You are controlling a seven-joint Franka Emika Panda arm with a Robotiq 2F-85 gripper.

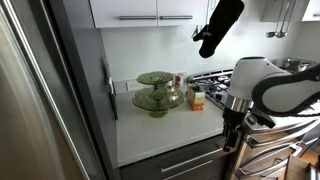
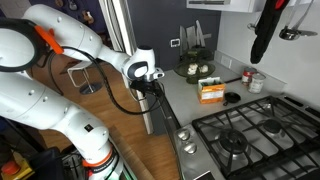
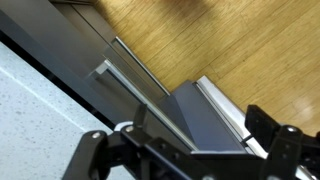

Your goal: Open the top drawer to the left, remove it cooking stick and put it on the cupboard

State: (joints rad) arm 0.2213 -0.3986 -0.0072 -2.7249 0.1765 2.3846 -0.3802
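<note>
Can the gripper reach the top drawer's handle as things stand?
Likely yes: the open gripper hangs in front of the cupboard, over the silver bar handle of the top drawer, with nothing between them.

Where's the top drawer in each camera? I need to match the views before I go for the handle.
Exterior view: top drawer bottom centre, just under the white worktop, left of the tool.
Exterior view: top drawer centre, nearly edge-on below the tool; handle unclear.
Wrist view: top drawer centre-left, dark front with bar handle.
Shared landmark: white worktop.
</note>
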